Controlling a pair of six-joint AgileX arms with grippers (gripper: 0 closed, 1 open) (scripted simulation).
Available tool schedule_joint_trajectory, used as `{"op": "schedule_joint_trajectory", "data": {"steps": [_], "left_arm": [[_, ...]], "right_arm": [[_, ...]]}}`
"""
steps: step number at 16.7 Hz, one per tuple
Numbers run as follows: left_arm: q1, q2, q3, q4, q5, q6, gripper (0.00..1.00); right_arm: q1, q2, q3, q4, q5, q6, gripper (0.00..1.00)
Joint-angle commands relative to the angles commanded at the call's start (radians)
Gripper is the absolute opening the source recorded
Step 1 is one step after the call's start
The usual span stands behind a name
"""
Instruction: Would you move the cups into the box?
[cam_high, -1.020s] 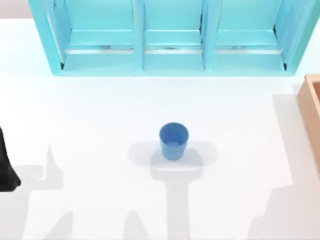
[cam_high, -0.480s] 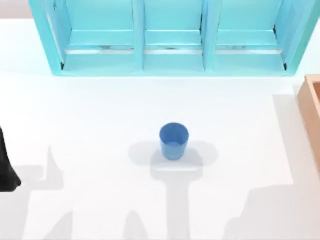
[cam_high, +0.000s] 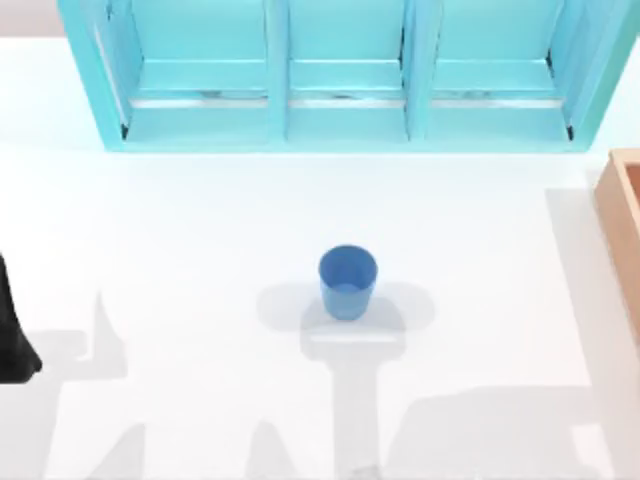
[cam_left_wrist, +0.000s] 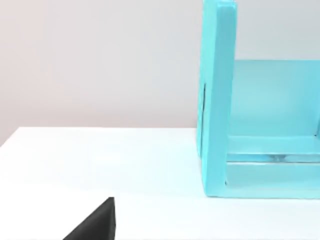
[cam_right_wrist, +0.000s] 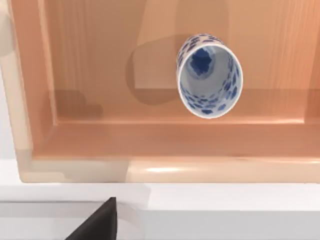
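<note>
One blue cup stood upright mid-desk, judged light, rigid and smooth-walled, best gripped across its rim; finger state of either arm could not be told.

Table: white, glossy, soft grey shadows
Shelf unit: turquoise, 3 bays, at 12 o'clock
Wall: plain pale grey

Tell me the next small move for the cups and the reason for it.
Probably send the right arm toward the plain blue cup, which stands upright on the white table, mid-table and outside the box. The patterned cup already stands inside the box in the right wrist view, so the blue one looks like what remains. The left arm sits at the table's left edge.
</note>
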Motion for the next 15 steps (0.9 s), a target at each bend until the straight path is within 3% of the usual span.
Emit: {"op": "schedule_joint_trajectory", "data": {"steps": [6, 15], "left_arm": [[0.0, 0.0, 0.0, 0.0, 0.0, 0.0, 1.0], [0.0, 0.0, 0.0, 0.0, 0.0, 0.0, 1.0]], "right_arm": [[0.026, 0.021, 0.016, 0.003, 0.0, 0.023, 1.0], [0.384, 0.231, 0.216, 0.03, 0.003, 0.327, 1.0]]}}
